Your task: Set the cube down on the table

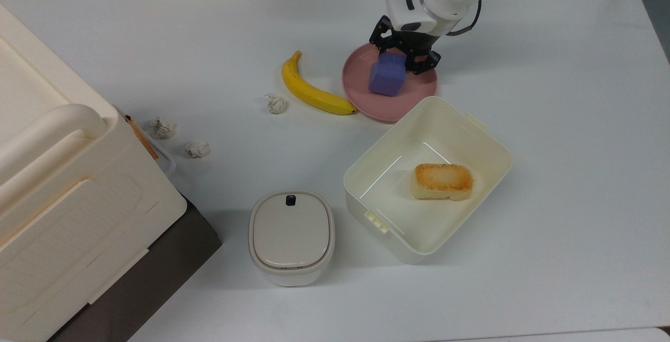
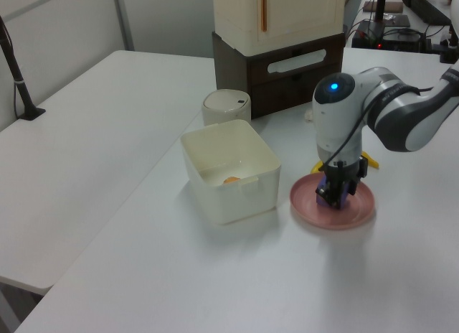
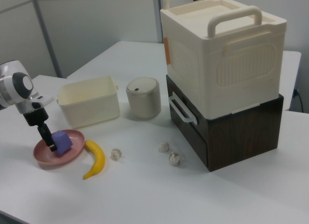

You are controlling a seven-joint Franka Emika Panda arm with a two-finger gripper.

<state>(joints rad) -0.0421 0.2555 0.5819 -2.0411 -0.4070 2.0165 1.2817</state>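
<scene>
1. Big plain white worktop [image 1: 549, 122] with grey partition walls behind it; a cream handled case sits stacked on a dark brown drawer unit [image 3: 241, 132] at the right view's right.
2. The pink plate [image 1: 413, 90] sits on the worktop near the far edge in the top view; the blue-purple cube [image 1: 387, 74] is over the plate, tilted a bit, not on the bare worktop; can't tell whether its bottom edge still touches the plate.
3. The arm's end effector [image 1: 404, 58] comes down on the cube from above, black fingers [image 3: 47, 136] narrowed in against its sides, so it's gripping the cube.
4. A banana [image 1: 312, 88] lies just beside the plate on the top view's left, its tip about touching the rim.
5. The open cream box [image 1: 366, 174] stands right next to the plate, with a toasted bread block [image 1: 443, 180] lying inside.
6. A small lidded bin [image 1: 291, 236] stands beside the box; three crumpled paper balls [image 1: 198, 148] are scattered between the banana and the drawer unit.
</scene>
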